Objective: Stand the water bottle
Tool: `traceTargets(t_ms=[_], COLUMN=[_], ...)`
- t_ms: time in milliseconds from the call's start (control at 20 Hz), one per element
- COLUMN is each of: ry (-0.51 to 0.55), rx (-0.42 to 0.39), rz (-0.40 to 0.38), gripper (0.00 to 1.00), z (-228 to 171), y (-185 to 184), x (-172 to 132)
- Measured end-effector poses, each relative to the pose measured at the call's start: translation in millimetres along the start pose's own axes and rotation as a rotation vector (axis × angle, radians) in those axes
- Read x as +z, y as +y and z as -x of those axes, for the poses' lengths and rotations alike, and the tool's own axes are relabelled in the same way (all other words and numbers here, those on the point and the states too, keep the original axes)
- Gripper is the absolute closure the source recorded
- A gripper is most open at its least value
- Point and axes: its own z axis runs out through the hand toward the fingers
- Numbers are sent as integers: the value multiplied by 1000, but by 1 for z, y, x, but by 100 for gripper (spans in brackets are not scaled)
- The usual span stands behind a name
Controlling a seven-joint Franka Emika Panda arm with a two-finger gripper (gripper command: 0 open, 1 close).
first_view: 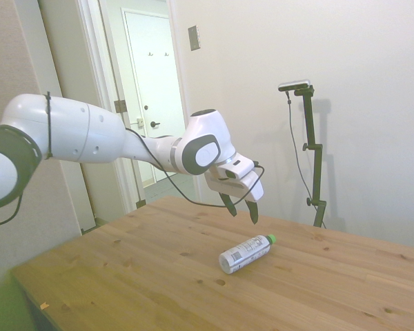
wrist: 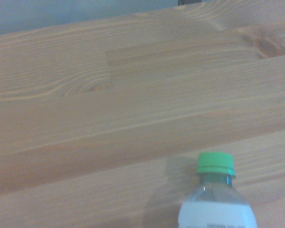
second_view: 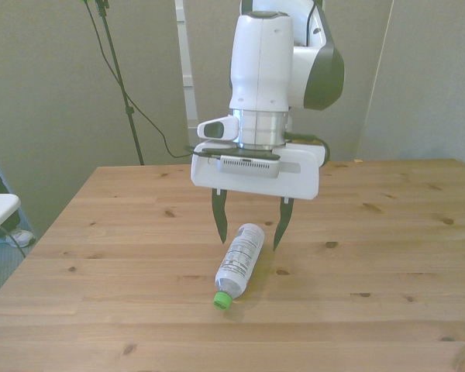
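Water bottle (second_view: pixel 241 258): lying on its side on the wooden table (second_view: pixel 387 256), green cap (second_view: pixel 223 300) toward the camera, white label with dark print. Gripper (second_view: pixel 248 230): above the bottle's far end, dark fingers (second_view: pixel 219 217) spread, pointing down, not touching it.

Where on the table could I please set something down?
Bare wood lies on both sides of the bottle, toward the front view's left and right table edges. The middle is crowded: the open gripper hangs over the bottle.
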Motion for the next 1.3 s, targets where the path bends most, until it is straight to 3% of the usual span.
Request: traceTargets(t_ms=[650, 1000, 1050, 1300], ry=[37, 28, 28, 33], rx=[70, 77, 80, 86], rz=[65, 85, 88, 96], gripper=[0, 0, 100, 100], z=[-31, -28, -28, -31], y=[-6, -4, -3, -2], x=[77, 97, 99, 107])
